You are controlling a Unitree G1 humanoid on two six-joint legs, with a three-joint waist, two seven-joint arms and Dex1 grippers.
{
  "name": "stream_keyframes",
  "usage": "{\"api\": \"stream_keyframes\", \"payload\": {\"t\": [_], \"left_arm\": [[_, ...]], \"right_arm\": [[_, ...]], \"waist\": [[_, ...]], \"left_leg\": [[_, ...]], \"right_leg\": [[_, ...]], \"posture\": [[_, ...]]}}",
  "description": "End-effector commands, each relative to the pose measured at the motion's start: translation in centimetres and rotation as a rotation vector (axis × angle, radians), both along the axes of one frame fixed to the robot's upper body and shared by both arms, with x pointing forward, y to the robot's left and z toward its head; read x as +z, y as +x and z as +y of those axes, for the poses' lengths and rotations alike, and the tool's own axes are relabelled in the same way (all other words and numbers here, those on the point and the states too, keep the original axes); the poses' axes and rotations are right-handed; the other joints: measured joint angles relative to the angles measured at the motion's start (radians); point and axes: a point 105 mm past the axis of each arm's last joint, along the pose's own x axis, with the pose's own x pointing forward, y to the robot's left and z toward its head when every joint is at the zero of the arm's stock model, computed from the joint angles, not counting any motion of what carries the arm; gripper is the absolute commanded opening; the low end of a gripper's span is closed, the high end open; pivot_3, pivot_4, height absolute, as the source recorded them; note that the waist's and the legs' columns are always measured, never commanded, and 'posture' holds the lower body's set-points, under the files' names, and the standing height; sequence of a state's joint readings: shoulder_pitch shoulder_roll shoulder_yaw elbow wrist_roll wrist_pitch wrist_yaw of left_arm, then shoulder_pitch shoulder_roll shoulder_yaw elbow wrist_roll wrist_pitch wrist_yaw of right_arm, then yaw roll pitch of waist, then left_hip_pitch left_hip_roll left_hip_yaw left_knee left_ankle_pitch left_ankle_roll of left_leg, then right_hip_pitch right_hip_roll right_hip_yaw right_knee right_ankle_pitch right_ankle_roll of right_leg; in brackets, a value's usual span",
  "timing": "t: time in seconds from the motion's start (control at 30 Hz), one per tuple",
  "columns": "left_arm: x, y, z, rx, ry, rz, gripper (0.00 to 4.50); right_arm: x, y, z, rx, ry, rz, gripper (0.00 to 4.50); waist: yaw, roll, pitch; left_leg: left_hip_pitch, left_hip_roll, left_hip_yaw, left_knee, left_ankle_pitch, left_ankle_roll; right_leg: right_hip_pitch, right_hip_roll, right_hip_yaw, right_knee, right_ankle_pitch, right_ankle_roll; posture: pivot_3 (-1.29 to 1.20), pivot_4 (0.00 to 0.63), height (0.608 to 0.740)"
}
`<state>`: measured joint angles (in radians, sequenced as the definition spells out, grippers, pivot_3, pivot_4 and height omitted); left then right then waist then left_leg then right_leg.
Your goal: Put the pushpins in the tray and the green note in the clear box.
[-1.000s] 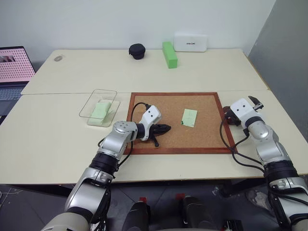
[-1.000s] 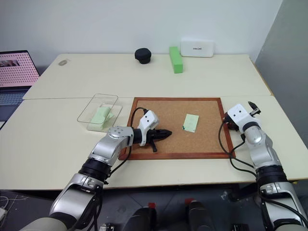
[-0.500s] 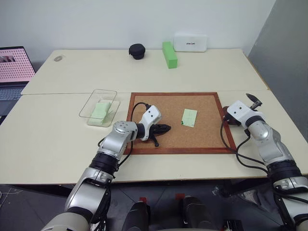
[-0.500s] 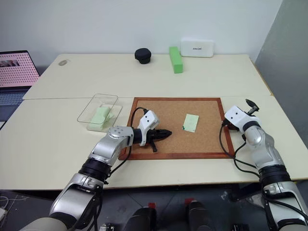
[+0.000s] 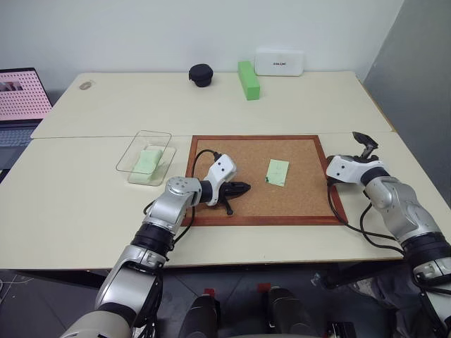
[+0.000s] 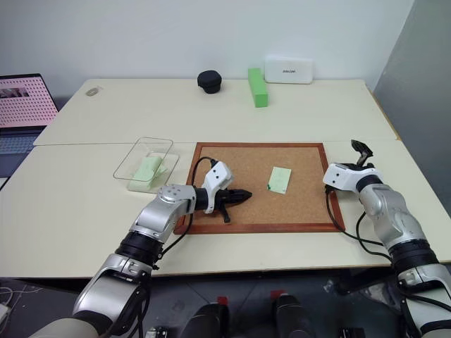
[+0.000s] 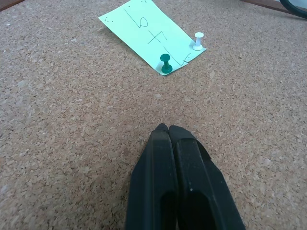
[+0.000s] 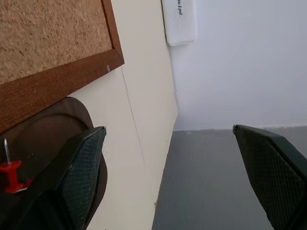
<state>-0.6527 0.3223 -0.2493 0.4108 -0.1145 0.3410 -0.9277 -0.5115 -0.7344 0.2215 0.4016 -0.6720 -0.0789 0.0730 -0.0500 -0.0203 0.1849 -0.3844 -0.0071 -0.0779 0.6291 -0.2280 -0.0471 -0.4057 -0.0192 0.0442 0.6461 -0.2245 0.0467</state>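
Observation:
The green note lies on the cork board, pinned by a green pushpin and a white pushpin. My left gripper rests shut on the cork, a short way left of the note, with nothing in it. The clear box stands left of the board and holds a pale green sheet. My right gripper hangs open just past the board's right edge, above the dark tray. A red pushpin lies in the tray.
A bright green block, a white box and a black round object stand along the table's far side. A laptop sits at the far left. The table's right edge runs close to my right gripper.
My right gripper has rolled about its own axis and shifted slightly up and to the left above the tray. The left gripper has stayed still.

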Motion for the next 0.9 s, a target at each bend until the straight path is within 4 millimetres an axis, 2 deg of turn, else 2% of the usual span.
{"api": "stream_keyframes", "payload": {"t": [0.03,0.1,0.23,0.33,0.37,0.4,0.47,0.6,0.73,0.9], "left_arm": [[-1.7,-0.4,0.2,0.007,0.046,0.056,0.00],[-1.7,-0.4,0.3,0.009,0.047,0.056,0.00],[-1.7,-0.3,0.4,0.013,0.048,0.055,0.00],[-1.7,-0.3,0.5,0.018,0.045,0.055,0.00],[-1.7,-0.3,0.5,0.019,0.045,0.054,0.00],[-1.7,-0.3,0.4,0.020,0.045,0.053,0.00],[-1.7,-0.3,0.4,0.020,0.043,0.053,0.00],[-1.8,-0.5,0.2,0.014,0.043,0.058,0.00],[-1.7,-0.4,0.2,0.017,0.040,0.054,0.00],[-1.8,-0.5,-0.1,0.011,0.040,0.054,0.00]], "right_arm": [[2.0,0.0,0.3,0.014,0.003,-0.069,4.50],[2.2,0.1,0.2,0.001,0.102,-0.073,4.50],[2.1,0.1,0.2,-0.037,0.584,-0.042,4.50],[1.9,-0.9,2.9,0.101,1.155,0.086,4.50],[1.9,-1.4,4.0,0.159,1.293,0.150,4.50],[2.0,-2.0,4.8,0.208,1.351,0.198,4.50],[1.9,-3.0,5.8,0.258,1.396,0.278,4.50],[1.9,-5.6,9.4,0.421,1.449,0.487,4.50],[0.3,-6.7,11.2,0.450,1.282,0.558,4.50],[-1.7,-6.3,11.9,0.453,1.149,0.562,4.50]], "waist": [[0.000,0.000,0.000],[0.000,0.000,0.000],[0.000,0.000,0.000],[0.001,0.000,0.000],[0.001,0.000,0.000],[0.002,0.000,0.000],[0.002,0.000,0.000],[0.004,0.000,0.000],[0.006,0.000,0.000],[0.006,0.000,0.000]], "left_leg": [[0.000,0.000,0.000,0.000,0.000,0.000],[0.000,0.000,0.000,0.000,0.000,0.000],[0.000,0.000,0.000,0.000,0.000,0.000],[0.000,0.000,-0.001,0.000,0.000,0.000],[0.000,0.001,-0.001,0.000,0.000,0.000],[0.000,0.000,-0.001,0.000,0.000,0.000],[0.000,0.001,-0.002,0.000,0.000,0.000],[0.000,0.000,-0.002,0.000,0.000,0.000],[0.000,0.001,-0.002,0.000,0.000,0.000],[0.000,0.001,-0.001,0.000,0.000,0.000]], "right_leg": [[0.000,0.000,0.000,0.000,0.000,0.000],[0.000,0.000,0.000,0.000,0.000,0.000],[0.001,0.000,0.000,0.000,0.000,0.000],[0.001,0.000,0.000,0.000,0.000,0.000],[0.001,0.000,0.000,0.000,0.000,0.000],[0.001,0.000,-0.001,0.000,0.000,0.000],[0.001,0.000,-0.001,0.001,0.000,0.000],[0.001,0.000,-0.001,0.000,0.000,0.000],[0.001,0.000,-0.001,0.000,0.000,0.000],[0.001,0.000,-0.001,0.000,0.000,0.000]], "posture": [[0.00,0.150,0.740],[0.00,0.150,0.740],[0.00,0.150,0.740],[0.00,0.150,0.740],[0.00,0.150,0.740],[0.00,0.150,0.740],[0.00,0.150,0.740],[0.00,0.150,0.740],[0.00,0.150,0.740],[0.00,0.150,0.740]]}}
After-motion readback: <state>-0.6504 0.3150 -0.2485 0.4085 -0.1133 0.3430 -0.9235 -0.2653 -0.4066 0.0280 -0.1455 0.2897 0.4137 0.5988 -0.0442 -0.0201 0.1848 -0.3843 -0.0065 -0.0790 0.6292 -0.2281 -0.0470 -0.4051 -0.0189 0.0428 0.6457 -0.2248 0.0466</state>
